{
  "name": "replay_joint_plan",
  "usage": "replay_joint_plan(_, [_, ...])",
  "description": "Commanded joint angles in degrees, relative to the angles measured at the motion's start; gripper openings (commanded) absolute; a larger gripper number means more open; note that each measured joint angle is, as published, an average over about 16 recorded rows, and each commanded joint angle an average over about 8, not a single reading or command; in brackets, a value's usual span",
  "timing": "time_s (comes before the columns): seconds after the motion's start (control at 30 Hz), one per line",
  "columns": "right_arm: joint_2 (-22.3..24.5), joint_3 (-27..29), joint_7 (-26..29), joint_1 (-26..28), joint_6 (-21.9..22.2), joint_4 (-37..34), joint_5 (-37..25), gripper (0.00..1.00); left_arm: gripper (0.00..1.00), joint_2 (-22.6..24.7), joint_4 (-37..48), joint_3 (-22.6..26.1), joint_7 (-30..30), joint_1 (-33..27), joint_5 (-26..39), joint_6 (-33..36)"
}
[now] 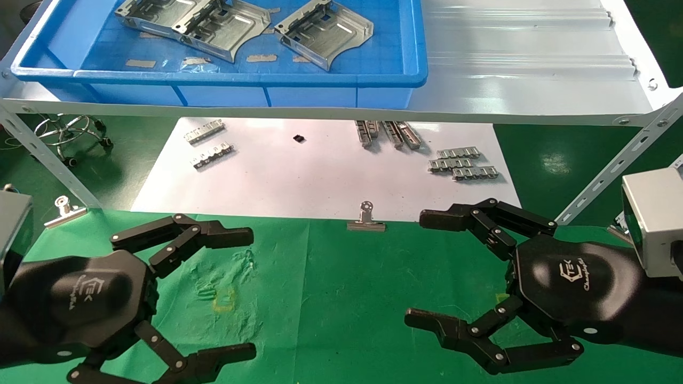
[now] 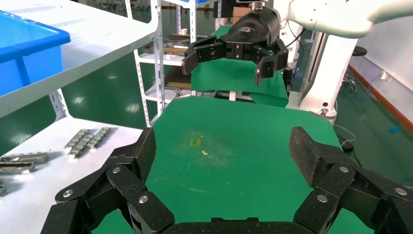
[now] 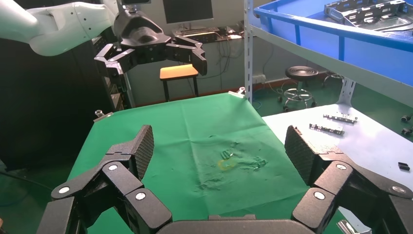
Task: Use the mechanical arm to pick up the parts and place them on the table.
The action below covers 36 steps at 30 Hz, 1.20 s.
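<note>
Both hands open, empty, over green table [image 1: 331, 298].
Left hand [image 1: 251, 290] and right hand [image 1: 413, 269] show white "TEK" logos; three parts [image 1: 323, 32] sit in blue bin [image 1: 256, 80] on shelf; two clips [image 1: 366, 218].

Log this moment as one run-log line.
left gripper: open, empty, above table | right gripper: open, empty | parts: in blue bin and on white table, none on green table

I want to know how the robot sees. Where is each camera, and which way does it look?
Head view: up top, looking down at the table, blue bin and both open end effectors.
Left wrist view: behind the left end effector, facing the right end effector.
Right wrist view: behind the right one, facing the left.
Both wrist views share the table's yellow mark.
</note>
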Motion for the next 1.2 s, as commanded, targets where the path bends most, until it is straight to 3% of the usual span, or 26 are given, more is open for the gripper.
replay_joint_plan(0.03, [0.00, 0.00, 0.00, 0.00, 0.00, 0.00, 0.00, 1.00, 1.00, 0.00, 0.00, 0.00, 0.00, 0.00, 0.00, 0.00])
replay_joint_plan(0.3, [0.00, 0.00, 0.00, 0.00, 0.00, 0.00, 0.00, 1.00, 1.00, 0.00, 0.00, 0.00, 0.00, 0.00, 0.00, 0.00])
replay_joint_plan(0.33, [0.00, 0.00, 0.00, 0.00, 0.00, 0.00, 0.00, 0.94, 1.00, 0.00, 0.00, 0.00, 0.00, 0.00, 0.00, 0.00])
replay_joint_plan(0.57, [0.00, 0.00, 0.00, 0.00, 0.00, 0.00, 0.00, 0.06, 1.00, -0.01, -0.02, 0.00, -0.01, 0.01, -0.01, 0.00])
replay_joint_plan(0.6, [0.00, 0.00, 0.00, 0.00, 0.00, 0.00, 0.00, 0.00, 1.00, 0.01, -0.01, -0.02, -0.01, 0.00, -0.02, -0.04])
replay_joint_plan(0.9, [0.00, 0.00, 0.00, 0.00, 0.00, 0.00, 0.00, 0.00, 1.00, 2.34, 0.00, -0.23, -0.61, -2.18, 0.44, -3.93])
replay_joint_plan(1.2, [0.00, 0.00, 0.00, 0.00, 0.00, 0.00, 0.00, 0.00, 1.00, 8.32, 3.78, 1.04, -1.57, -9.85, 4.83, -11.81])
